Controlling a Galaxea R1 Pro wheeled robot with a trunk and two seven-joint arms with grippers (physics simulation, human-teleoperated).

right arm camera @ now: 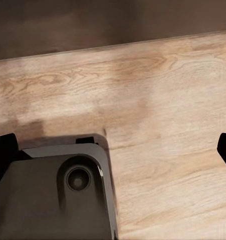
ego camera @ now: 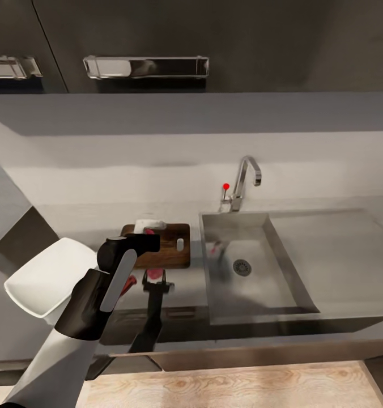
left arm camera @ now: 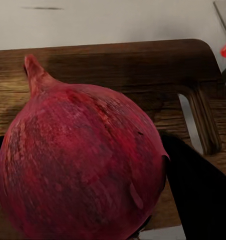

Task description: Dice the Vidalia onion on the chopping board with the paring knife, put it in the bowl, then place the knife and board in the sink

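My left claw [left arm camera: 92, 220] is clamped on the red onion [left arm camera: 82, 160], its dark fingers [left arm camera: 198, 190] hugging both sides, right over the chopping board [ego camera: 166, 249]. Board lies on the grey desk [ego camera: 339, 238], just beside the sink [ego camera: 254, 272]; tap [ego camera: 245, 181] with red knob behind the basin. White bowl [ego camera: 44, 280] sits left of the board. Right claw [right arm camera: 115, 150] hangs over wooden floor [right arm camera: 168, 100], fingers wide apart, holding nothing.

Dark red onion [left arm camera: 82, 165] sits over the brown chopping board [left arm camera: 143, 70], stem tilted up.
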